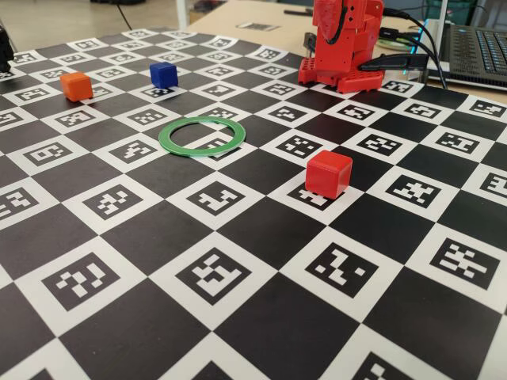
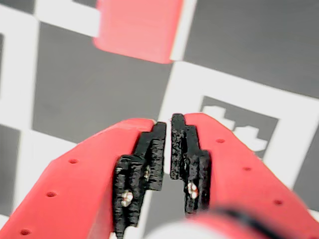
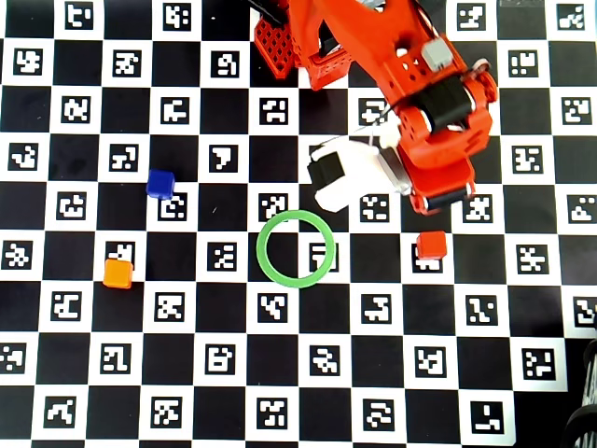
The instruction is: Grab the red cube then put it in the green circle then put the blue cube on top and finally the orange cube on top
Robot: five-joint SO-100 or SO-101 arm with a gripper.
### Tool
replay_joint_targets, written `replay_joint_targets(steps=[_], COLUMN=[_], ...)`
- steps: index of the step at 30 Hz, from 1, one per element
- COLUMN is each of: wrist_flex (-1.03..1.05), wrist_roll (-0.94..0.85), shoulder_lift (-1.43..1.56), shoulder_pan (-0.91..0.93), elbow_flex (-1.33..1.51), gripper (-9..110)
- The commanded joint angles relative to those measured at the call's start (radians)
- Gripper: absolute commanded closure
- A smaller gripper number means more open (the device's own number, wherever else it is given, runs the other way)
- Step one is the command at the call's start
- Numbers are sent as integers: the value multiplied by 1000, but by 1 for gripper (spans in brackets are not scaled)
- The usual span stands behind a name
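The red cube (image 1: 328,173) (image 3: 431,245) sits on the checkered board, to the right of the green circle (image 1: 200,136) (image 3: 296,248), whose centre holds nothing. The blue cube (image 1: 163,74) (image 3: 160,183) and the orange cube (image 1: 76,86) (image 3: 118,273) stand apart on the left side. In the wrist view my gripper (image 2: 169,124) hangs above the board, shut with nothing between its black pads (image 2: 155,157), and the red cube (image 2: 137,30) shows blurred ahead of the tips. In the overhead view the arm (image 3: 434,131) ends just above the red cube.
The arm's red base (image 1: 341,47) stands at the board's far edge. A laptop (image 1: 475,43) and cables (image 1: 412,59) lie beyond the board at the back right. A white camera mount (image 3: 340,177) sticks out from the arm near the ring.
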Motion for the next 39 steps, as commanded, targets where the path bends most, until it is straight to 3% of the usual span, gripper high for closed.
replay_joint_targets(steps=[1,12,16,39], wrist_flex=[3,-66,-92,-342], wrist_roll=[95,285,267,232], shoulder_lift=[-38,-118,-132,-247], shoulder_pan=[-6,-67,-118,-92], elbow_flex=[-137,-95,-64,176], gripper=[93,64,54,54])
